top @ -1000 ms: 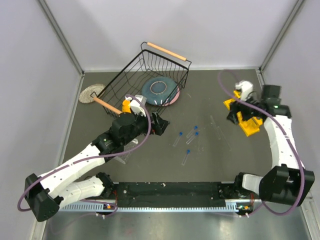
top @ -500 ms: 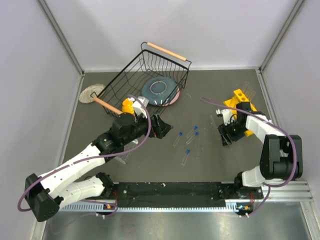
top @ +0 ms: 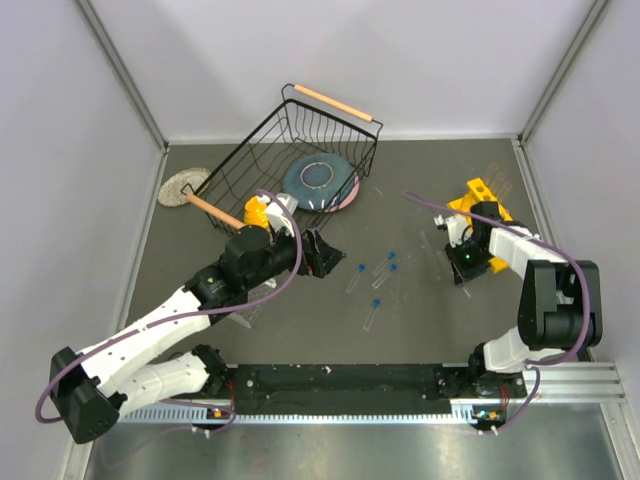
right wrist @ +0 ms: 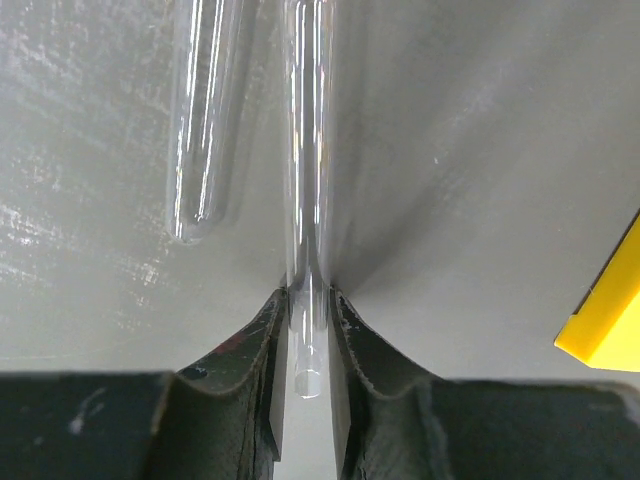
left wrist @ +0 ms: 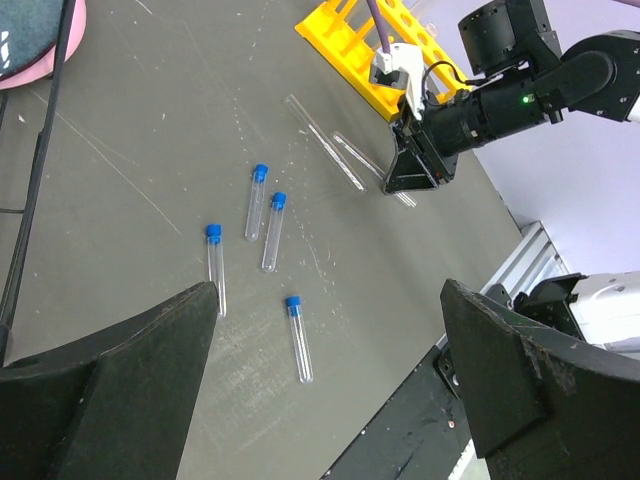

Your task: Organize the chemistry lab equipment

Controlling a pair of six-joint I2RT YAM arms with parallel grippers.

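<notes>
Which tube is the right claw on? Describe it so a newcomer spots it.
Start at the yellow holed rack on the table's right side. Beside it, toward the middle, two uncapped glass tubes lie side by side. Yours is the tube nearer the rack, gripped by the right claw; the neighbouring tube lies free.

Right tool [right wrist: 305,300] left yellow rack [top: 480,192], now pinches glass rod [right wrist: 305,150].

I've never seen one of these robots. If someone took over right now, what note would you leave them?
Left claw: open, holding nothing, above the table.
Right claw: shut on a long glass tube lying on the table near the yellow rack.
Four blue-capped tubes lie loose mid-table; a second long tube lies beside the gripped one.
Done: little, if anything; rack contents unclear. Left: lift this tube, then rack the rest.
</notes>
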